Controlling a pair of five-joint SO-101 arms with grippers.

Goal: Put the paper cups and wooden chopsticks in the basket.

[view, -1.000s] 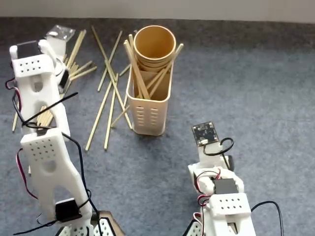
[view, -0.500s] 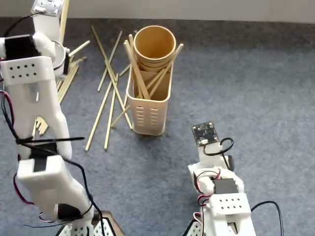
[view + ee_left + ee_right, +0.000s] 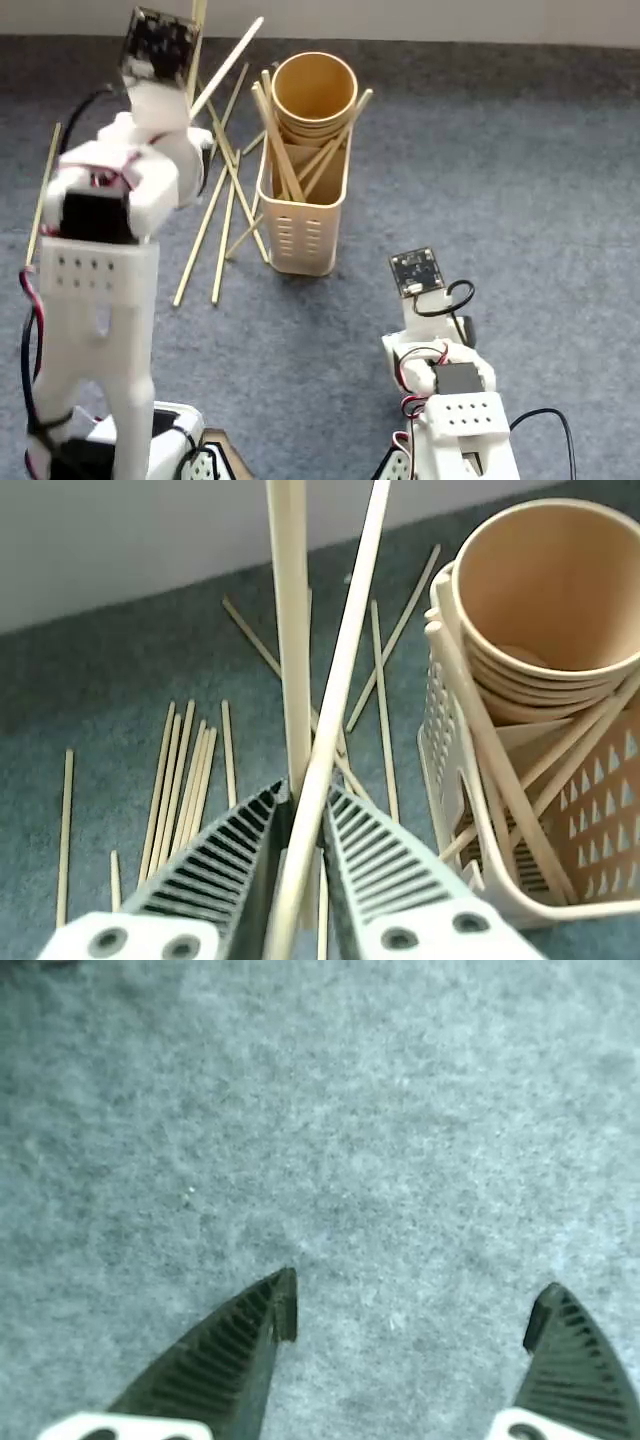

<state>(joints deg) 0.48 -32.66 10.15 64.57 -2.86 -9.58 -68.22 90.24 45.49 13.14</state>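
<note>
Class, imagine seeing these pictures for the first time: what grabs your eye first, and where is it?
The left gripper, beside the basket, clamps wooden chopsticks that stick up past it. The basket holds stacked paper cups, while loose chopsticks lie scattered on the carpet beside it.

No lettering is coming through anywhere: the paper cups (image 3: pixel 313 95) are showing plain sides, the basket (image 3: pixel 300 235) is showing slots only, and the circuit board (image 3: pixel 418 270) is carrying marks too small to read.
</note>
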